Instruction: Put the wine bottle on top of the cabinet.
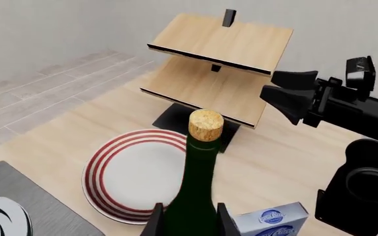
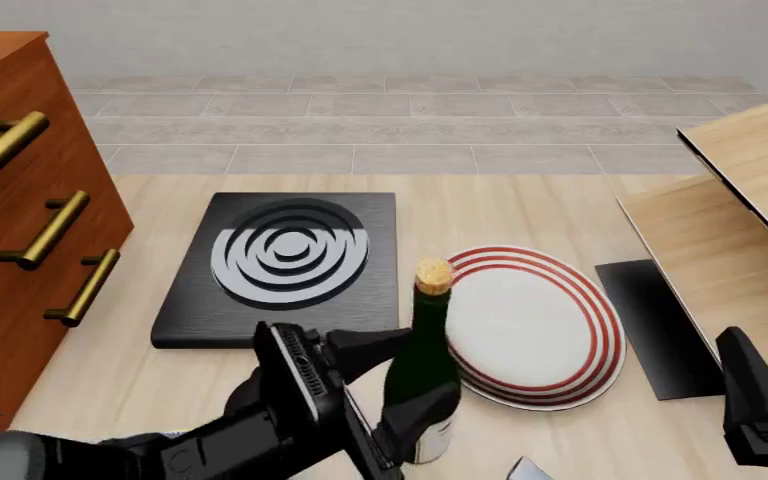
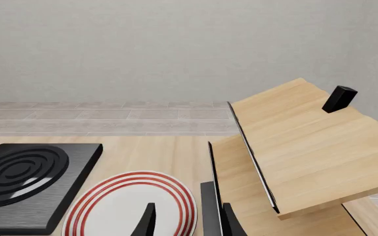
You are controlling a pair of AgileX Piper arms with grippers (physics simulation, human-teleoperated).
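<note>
Front view shows the tall dark green glass wine bottle (image 2: 422, 385) standing upright on the pale wooden worktop (image 2: 518, 215), its tan cork stopper (image 2: 434, 276) at the top and a pale label low on its body. The left gripper (image 2: 387, 400) has its black jaws pinching the bottle's body, one finger on each side; the left wrist view confirms this, with the bottle (image 1: 192, 196) rising between the two fingers (image 1: 155, 221). Touching or just beside the bottle, on its right, lies a round white plate with red rings (image 2: 531, 325). Behind the bottle and to its left sits a flat black slab bearing silver concentric rings (image 2: 284, 262). Farther left, at the worktop's edge, stands the large reddish-brown wooden cabinet (image 2: 17, 260) with three brass bar handles (image 2: 51, 228); the bottle is well apart from it and not on its top. At the right side stands a pale light-wood rack of two tilted boards (image 2: 738, 215) on a black base (image 2: 658, 325). The right gripper (image 2: 758, 390) shows only partly at the lower right edge; in the left wrist view its jaws (image 1: 294, 96) stand slightly spread, holding nothing. A small blue and white box (image 1: 274, 221) lies near the bottle in the left wrist view.
</note>
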